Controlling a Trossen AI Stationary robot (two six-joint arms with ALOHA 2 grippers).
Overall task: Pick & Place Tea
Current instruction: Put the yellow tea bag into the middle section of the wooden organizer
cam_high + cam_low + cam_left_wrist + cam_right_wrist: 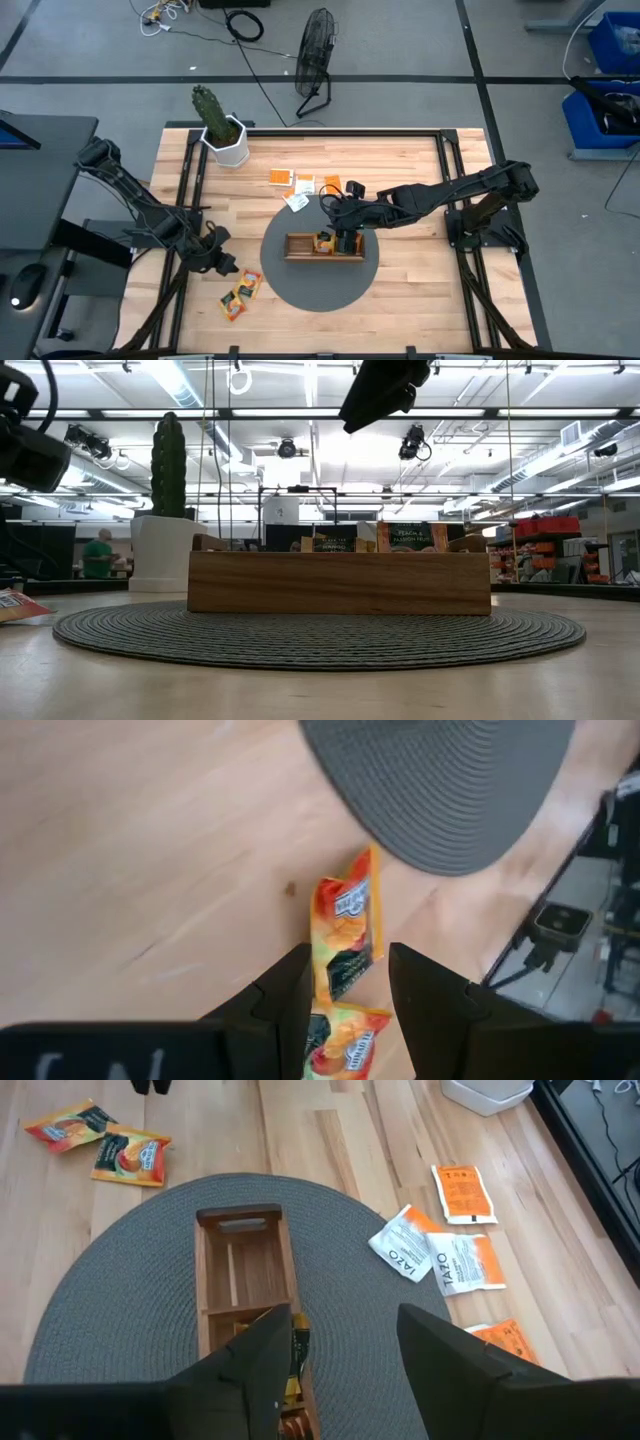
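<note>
The tea sachets lie in three groups. Two red-and-green sachets (240,292) lie flat on the wood near the mat's left edge, also seen as sachets (343,933) in the left wrist view. Orange and white sachets (445,1245) lie flat beyond the mat. Several more sachets (410,538) stand in the wooden tray (325,247). My left gripper (348,982) is partly open, above and beside the red-and-green pair, not yet around either sachet. My right gripper (345,1350) is partly open, above the tray's right half, well clear of it (385,390).
The tray sits on a round grey woven mat (300,290) at the table's middle. A white pot with a cactus (222,135) stands at the far left. Black frame rails (185,190) run along both sides. Bare wood lies near the front edge.
</note>
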